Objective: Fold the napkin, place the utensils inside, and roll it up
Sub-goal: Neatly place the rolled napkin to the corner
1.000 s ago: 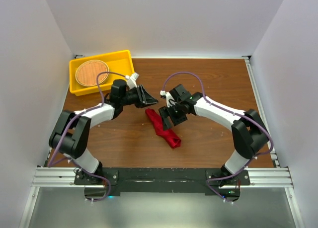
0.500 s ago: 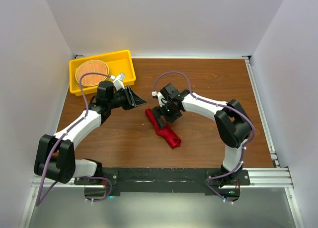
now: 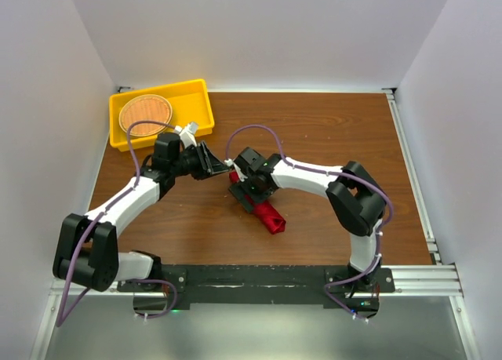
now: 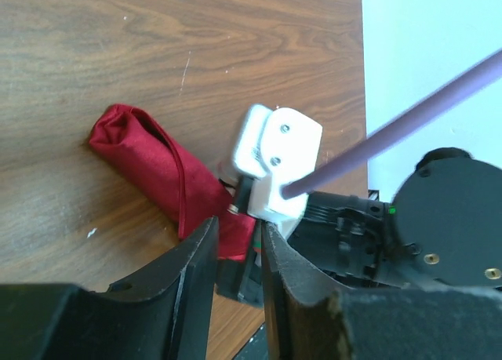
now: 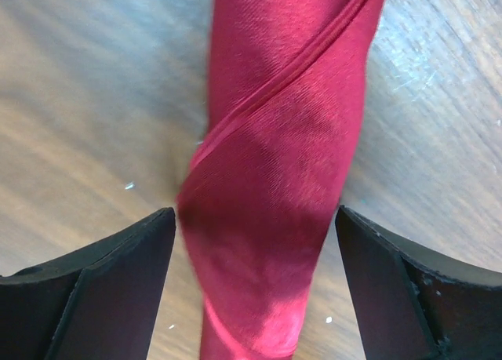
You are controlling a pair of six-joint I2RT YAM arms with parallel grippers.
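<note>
Just beyond the metal rail [image 3: 251, 280] carrying both arm bases, the napkin [image 3: 268, 215] is lying on the brown wood-grain bench [image 3: 329, 132] as a tight red roll, slanting away to the left. The fork is not showing anywhere, so it is probably wrapped inside, though I cannot tell. The right tool [image 5: 252, 242] is hanging over the roll's far end with its fingers spread, one on each side of the cloth and pinching nothing; judging by that, it is either letting go of a finished roll or lining up to press it tighter. The left tool [image 4: 238, 242] is hovering just beyond that end, its fingers standing only narrowly apart with nothing between them, likely placed close to steady the cloth if needed. Farther back, a yellow tray [image 3: 188, 107] is sitting at the bench's far left corner, holding a round woven mat [image 3: 145, 115], well apart from the work. Plain white walls [image 3: 259, 30] are closing in the bench on three sides.
</note>
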